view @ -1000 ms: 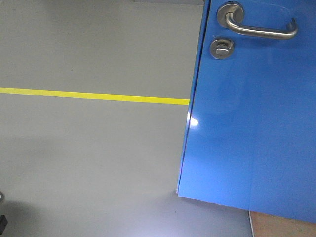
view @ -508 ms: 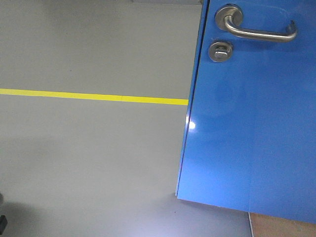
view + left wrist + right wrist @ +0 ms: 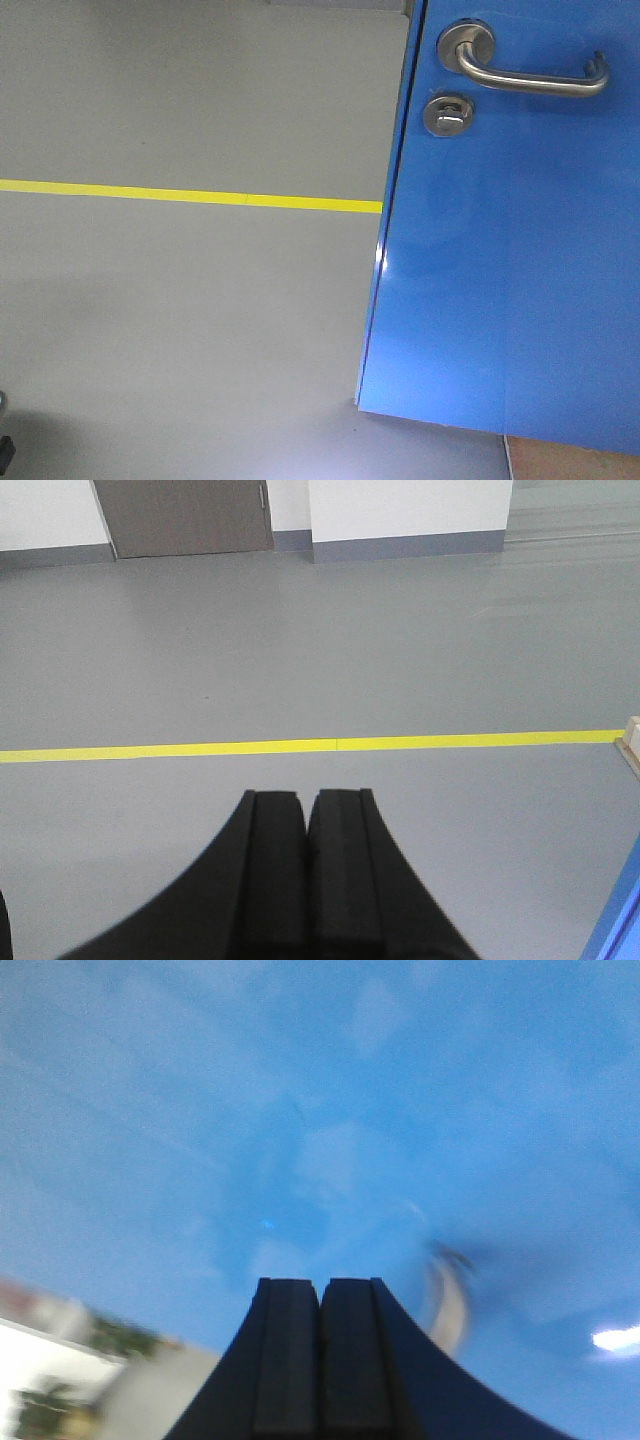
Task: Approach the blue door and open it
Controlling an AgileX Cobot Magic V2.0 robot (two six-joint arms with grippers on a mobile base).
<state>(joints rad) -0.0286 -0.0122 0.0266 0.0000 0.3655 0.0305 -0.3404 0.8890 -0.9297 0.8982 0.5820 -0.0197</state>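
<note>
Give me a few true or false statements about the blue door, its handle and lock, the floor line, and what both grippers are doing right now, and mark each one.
1. The lever handle sits above the thumb-turn lock on the blue door. True.
2. The left gripper is clamped on the lever handle. False: it is shut on nothing, over bare grey floor.
3. A yellow line crosses the floor and meets the door's edge. True.
4. The right gripper is wide open. False: its fingers are together, facing the blue panel.
5. The lock is left of the handle's free end. True.
</note>
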